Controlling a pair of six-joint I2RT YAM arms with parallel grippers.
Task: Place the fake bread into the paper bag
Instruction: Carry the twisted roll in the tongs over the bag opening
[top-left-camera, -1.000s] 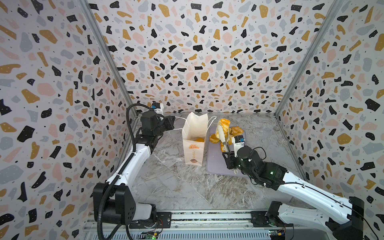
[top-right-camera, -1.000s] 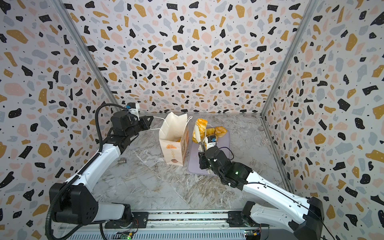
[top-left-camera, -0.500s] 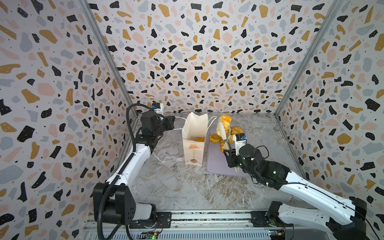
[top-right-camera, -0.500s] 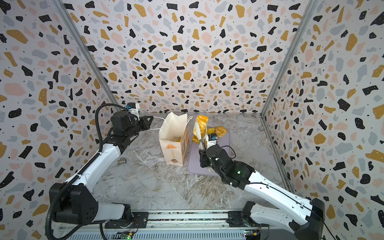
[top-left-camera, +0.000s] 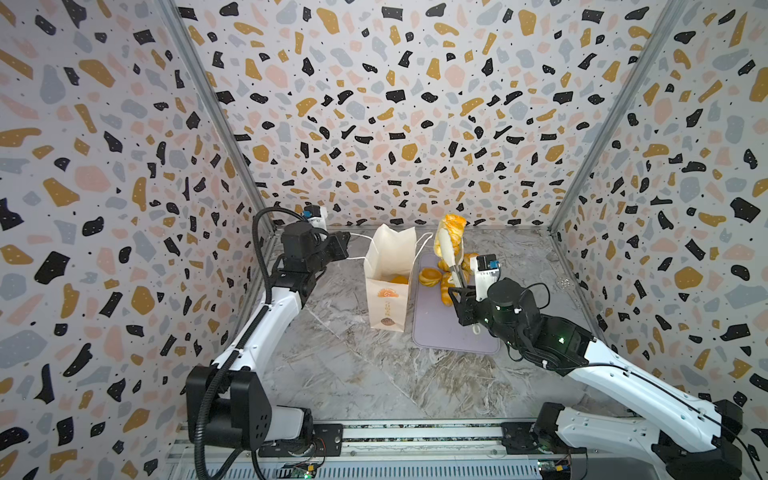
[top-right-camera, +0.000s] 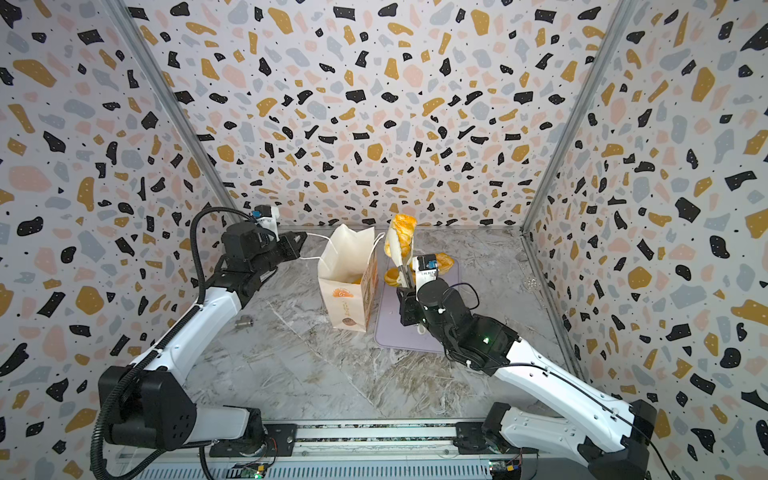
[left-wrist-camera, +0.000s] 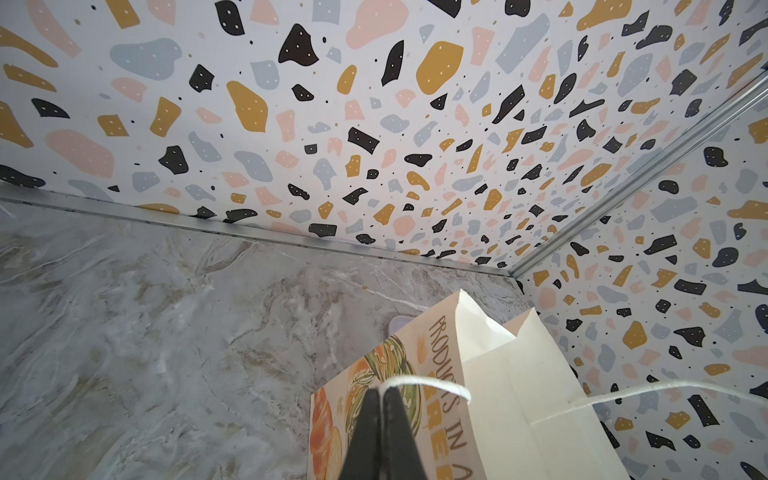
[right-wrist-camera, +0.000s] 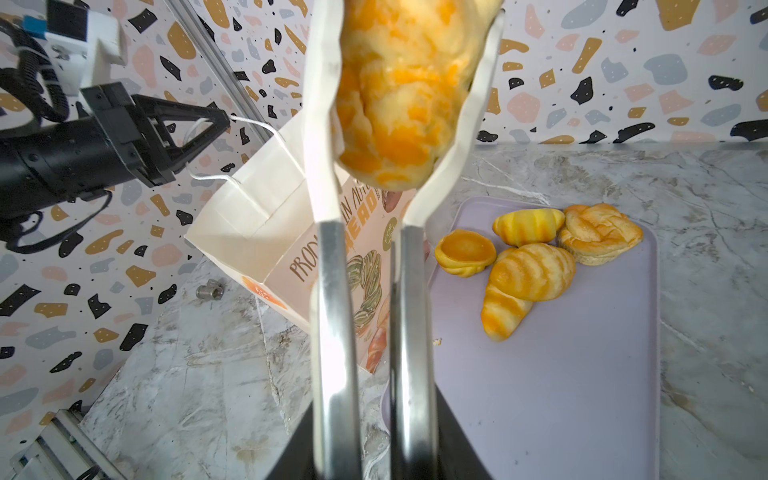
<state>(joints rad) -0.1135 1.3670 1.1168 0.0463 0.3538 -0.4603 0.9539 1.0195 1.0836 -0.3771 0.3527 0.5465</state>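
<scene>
While my left end effector pinches the white string handle of the tall cream paper bag, my right end effector clamps steel white-tipped tongs holding a glossy golden toy bread aloft beside the bag's mouth.

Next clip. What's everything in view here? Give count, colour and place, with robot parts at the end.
paper bag: one, cream-white with orange print, standing open, left of the tray
bread in the tongs: one, golden, raised right of the bag's top
round bun: one, golden, far end of the tray
striped rolls: three, golden, beside the bun
plaited pastry: one, light brown, beside the rolls
bread in the bag: at least one, orange, mostly hidden
tray: one, lilac, flat on the table
tongs: one, steel with white tips, gripping the raised bread
small metal part: one, silver, on the table left of the bag
table: one, grey marble
left tool: black, shut on the bag's string handle
right tool: black, shut on the tongs
</scene>
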